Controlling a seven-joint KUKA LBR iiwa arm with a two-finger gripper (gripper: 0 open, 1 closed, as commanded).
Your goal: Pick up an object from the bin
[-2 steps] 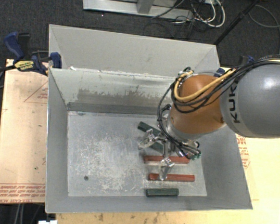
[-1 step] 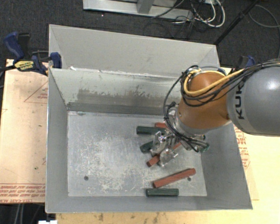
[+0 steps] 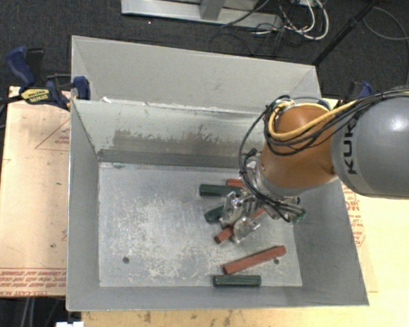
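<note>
My gripper is low in the bin's right half, its metal fingers down among a small cluster of sticks. A dark green stick lies just to its left, and another dark green piece sits against the fingers. A short red-brown piece pokes out below the fingertips. Nothing can be made out held between the fingers, and the wrist hides part of the cluster.
A long red-brown stick lies diagonally toward the front right, with a dark green stick beside it near the front wall. The arm's orange cover and cables hang over the bin's right rear.
</note>
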